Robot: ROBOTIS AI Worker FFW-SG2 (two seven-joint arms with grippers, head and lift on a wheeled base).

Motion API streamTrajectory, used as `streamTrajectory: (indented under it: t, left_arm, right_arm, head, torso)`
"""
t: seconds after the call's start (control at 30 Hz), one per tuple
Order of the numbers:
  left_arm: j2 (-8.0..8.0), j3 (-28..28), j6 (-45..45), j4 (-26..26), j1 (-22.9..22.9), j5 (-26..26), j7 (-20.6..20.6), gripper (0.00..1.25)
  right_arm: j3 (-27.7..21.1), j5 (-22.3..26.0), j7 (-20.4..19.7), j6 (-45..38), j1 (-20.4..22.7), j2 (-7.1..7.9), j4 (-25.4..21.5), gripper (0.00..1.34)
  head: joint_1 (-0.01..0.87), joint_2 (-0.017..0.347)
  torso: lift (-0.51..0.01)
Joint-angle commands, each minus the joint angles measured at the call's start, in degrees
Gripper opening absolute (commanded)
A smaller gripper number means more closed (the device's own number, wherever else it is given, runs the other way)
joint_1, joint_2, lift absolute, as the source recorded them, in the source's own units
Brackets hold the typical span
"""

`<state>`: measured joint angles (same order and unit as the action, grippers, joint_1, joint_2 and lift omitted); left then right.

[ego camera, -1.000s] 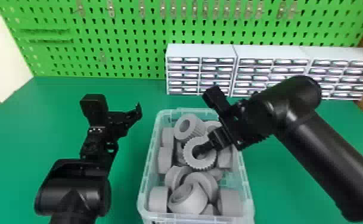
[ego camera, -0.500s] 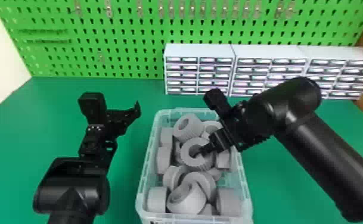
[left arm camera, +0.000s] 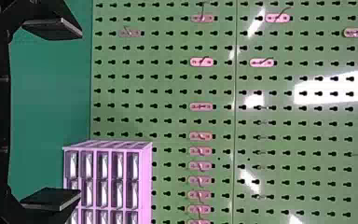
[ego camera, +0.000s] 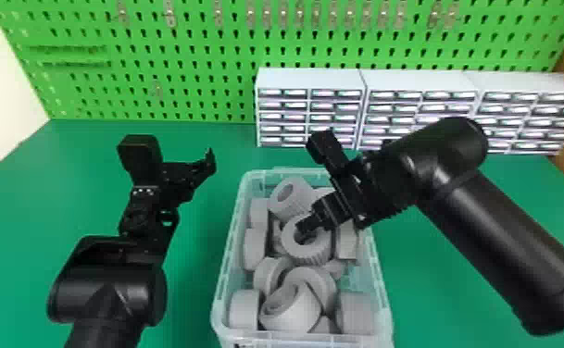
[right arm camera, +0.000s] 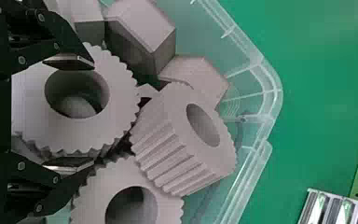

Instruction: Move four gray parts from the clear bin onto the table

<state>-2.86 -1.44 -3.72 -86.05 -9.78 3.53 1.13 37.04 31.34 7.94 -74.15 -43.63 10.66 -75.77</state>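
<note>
Right black two-fingered gripper (right arm camera: 93, 114) has shifted slightly leftward over the clear plastic bin (ego camera: 228, 259), its fingers apart — one over the central hole of a round gray toothed part (right arm camera: 121, 93), the other just past its rim. That part lies in the bin, so the grasp seems near. Left black gripper (left arm camera: 80, 114), fingers spread, hangs beside the bin.

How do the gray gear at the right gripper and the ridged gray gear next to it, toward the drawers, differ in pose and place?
The near gear turns its flat face to the right wrist camera; the tilted gear shows much of its ridged side.
The right gripper has its open fingers across the near gear's rim, while the tilted gear lies beyond them.
Both are toothed, with a round hole.
</note>
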Motion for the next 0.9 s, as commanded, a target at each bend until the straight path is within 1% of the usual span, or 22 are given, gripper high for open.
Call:
streamTrajectory:
  t: [0.0,0.17,0.43,0.87]
  left_arm:
    - [-0.66,-0.67,0.12,0.0,-0.15,0.95,-0.52,1.16]
    - [-1.01,-0.85,0.29,0.0,-0.24,1.31,-0.87,1.16]
    - [-1.1,-0.76,0.47,-0.08,-0.24,1.39,-0.96,1.16]
    - [-1.8,-0.85,0.55,-0.35,-0.24,1.74,-1.13,1.16]
  right_arm:
    - [0.49,-0.49,0.33,0.76,-0.31,-0.38,0.54,0.81]
    - [0.93,-0.49,0.41,0.85,-0.31,-0.47,0.54,0.81]
    - [1.1,-0.31,0.77,0.67,-0.05,-0.12,0.62,0.81]
    - [1.1,-2.25,0.85,-0.12,0.13,0.15,0.71,0.81]
  head:
    - [0.693,0.072]
    - [0.693,0.072]
    - [0.693,0.072]
    - [0.693,0.072]
  torso:
    - [-0.052]
    - [-0.052]
    - [-0.052]
    - [-0.052]
